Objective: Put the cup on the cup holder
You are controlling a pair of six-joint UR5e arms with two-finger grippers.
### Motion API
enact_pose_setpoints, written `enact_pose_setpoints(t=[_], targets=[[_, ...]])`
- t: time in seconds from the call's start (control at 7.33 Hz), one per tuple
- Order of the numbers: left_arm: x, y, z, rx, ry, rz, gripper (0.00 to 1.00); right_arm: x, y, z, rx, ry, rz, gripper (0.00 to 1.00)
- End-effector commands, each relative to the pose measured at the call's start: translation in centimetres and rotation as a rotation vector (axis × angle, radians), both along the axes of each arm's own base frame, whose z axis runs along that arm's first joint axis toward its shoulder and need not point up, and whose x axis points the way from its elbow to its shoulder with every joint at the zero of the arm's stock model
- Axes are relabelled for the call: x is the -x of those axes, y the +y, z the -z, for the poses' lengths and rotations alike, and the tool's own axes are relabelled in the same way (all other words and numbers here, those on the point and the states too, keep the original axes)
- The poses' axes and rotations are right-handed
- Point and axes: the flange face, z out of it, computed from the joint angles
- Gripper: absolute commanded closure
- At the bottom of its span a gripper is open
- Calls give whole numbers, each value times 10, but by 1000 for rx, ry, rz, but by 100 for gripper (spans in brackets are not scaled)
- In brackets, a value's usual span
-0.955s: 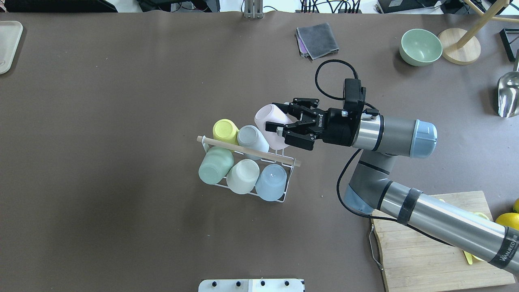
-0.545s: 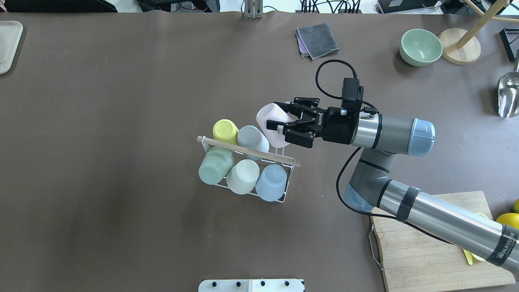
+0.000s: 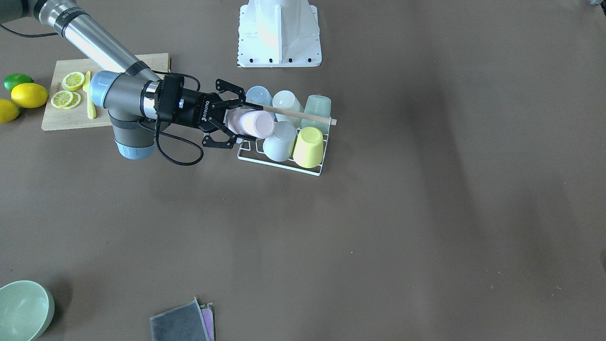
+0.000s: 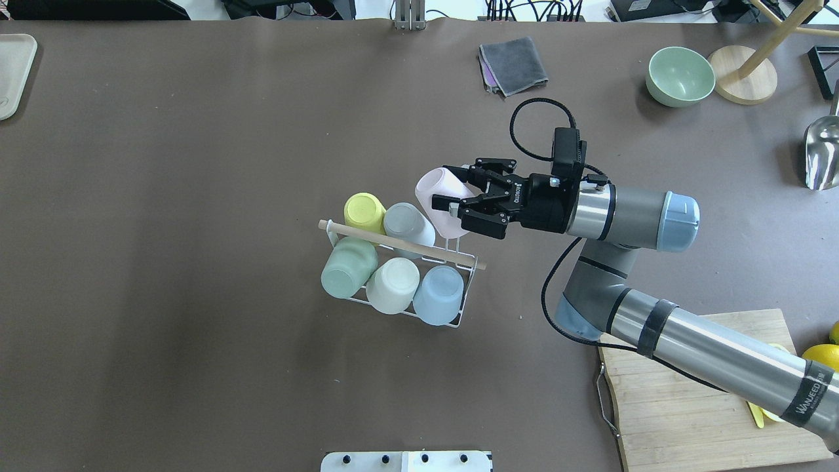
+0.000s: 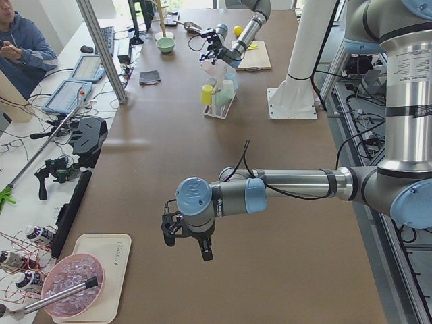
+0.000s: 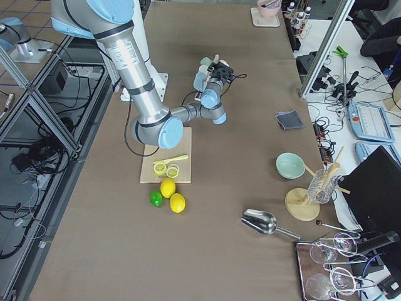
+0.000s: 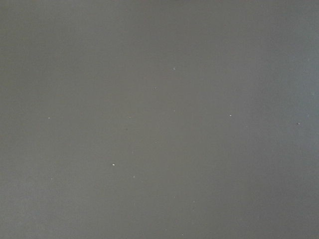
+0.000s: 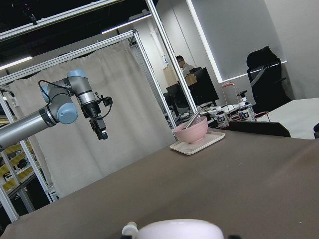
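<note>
The cup holder, a white wire rack with a wooden rod handle, stands mid-table and carries several pastel cups upside down. A pink cup leans tilted on its far right prong. My right gripper is partly closed, its fingers gripping the pink cup's rim end; in the front-facing view the gripper sits just left of the cup. My left gripper hangs over bare table far to the left; I cannot tell whether it is open or shut.
A green bowl, a wooden stand and a metal scoop sit at the far right. A grey cloth lies at the back. A cutting board with lemon slices is near right.
My right gripper has moved only a little, still gripping the pink cup, which stays leaning on the rack. My left gripper has moved sideways and slightly lower; nothing else moved.
</note>
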Motion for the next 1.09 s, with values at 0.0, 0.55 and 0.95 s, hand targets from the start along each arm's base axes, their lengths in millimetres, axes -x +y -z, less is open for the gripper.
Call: enact_pose_setpoints(t=[0.0,0.55,0.95], targets=[[0,1,-4,-36,1,-48,2,1,1,-4,-5,-9,1,100],[1,3,-5,-60,-2,-75,2,8,7,-1,-7,-13,15,100],[2,3,-4,-64,-3,-73,2,13,12,-4,-5,-9,27,100]])
